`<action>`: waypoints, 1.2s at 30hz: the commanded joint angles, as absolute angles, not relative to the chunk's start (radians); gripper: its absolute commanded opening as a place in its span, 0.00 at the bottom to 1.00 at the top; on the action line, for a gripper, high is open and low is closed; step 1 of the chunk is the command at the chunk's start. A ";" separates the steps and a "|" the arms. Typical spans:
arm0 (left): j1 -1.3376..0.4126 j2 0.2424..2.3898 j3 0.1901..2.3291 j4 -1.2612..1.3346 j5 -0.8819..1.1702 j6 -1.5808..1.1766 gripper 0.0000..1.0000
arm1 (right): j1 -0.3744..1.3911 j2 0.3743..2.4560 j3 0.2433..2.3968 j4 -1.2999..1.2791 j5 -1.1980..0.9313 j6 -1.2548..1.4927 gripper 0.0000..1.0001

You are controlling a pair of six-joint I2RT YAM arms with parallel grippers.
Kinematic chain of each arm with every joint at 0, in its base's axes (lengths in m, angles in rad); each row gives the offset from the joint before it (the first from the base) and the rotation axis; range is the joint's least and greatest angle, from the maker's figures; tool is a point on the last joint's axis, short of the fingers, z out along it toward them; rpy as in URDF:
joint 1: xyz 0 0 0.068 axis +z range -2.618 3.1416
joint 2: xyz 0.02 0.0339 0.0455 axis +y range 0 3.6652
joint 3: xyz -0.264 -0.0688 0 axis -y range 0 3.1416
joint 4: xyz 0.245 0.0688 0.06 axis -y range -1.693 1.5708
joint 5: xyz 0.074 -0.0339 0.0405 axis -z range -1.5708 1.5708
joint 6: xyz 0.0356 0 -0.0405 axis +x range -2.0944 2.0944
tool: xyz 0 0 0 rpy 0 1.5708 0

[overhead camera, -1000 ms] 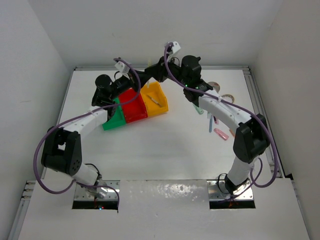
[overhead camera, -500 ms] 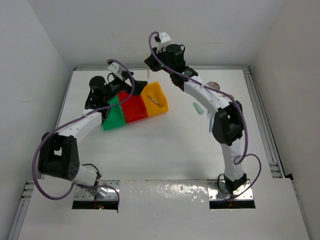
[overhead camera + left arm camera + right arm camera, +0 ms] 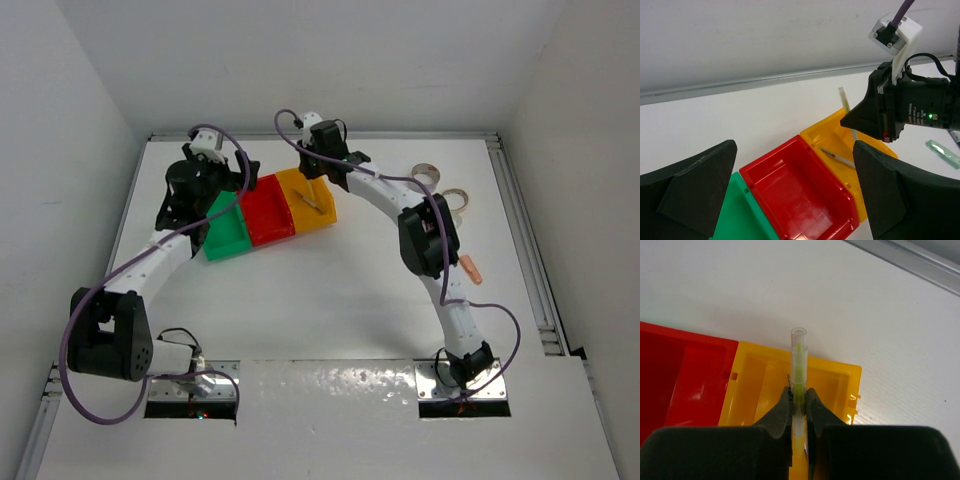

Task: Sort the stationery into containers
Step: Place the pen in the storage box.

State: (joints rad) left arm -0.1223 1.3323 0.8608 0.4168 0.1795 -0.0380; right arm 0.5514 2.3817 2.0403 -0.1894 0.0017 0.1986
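Yellow bin point(image 3: 297, 218): right end of the joined row on the white table point(image 3: 330, 290); a thin loose pen point(image 3: 310, 205) lies slantwise on its floor.
Red bin point(image 3: 268, 215): middle of the row, its walls touching both neighbours.
Green bin point(image 3: 228, 235): left end of the row.
Right gripper point(image 3: 798, 402): over the far part of the yellow bin; jaws pinched tight on a clear pen point(image 3: 798, 347), no gap beside the barrel.
Clear pen: transparent barrel with a pale yellow-green core, near upright; top end free above the fingertips, lower end sticking out below the fingers.
Left gripper point(image 3: 794, 146): at the far left of the row, near the green and red bins; jaws spread wide, holding nothing — the red bin shows between the fingers.
Grey-white tape roll point(image 3: 428, 175): far right of the table, partly behind the right arm point(image 3: 430, 235).
Tan tape roll point(image 3: 460, 198): just beside the grey-white one, also part hidden.
Pink stick point(image 3: 470, 268): on the table right of the right arm, well apart from the bins.
Pale-green stick point(image 3: 942, 152): flat on the table right of the yellow bin — seen at the edge of the left wrist view.
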 commanded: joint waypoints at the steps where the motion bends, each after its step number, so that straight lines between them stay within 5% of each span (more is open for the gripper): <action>1: -0.109 1.312 0.854 0.434 0.161 -0.037 1.00 | 0.580 2.349 2.011 -0.186 0.028 0.169 0.00; 14: -0.100 1.331 0.839 0.497 0.173 -0.029 1.00 | 0.606 2.327 1.907 -0.183 0.071 0.170 0.00; 36: -0.097 1.362 0.864 0.541 0.184 -0.014 1.00 | 0.606 2.399 1.893 -0.109 0.054 0.169 0.21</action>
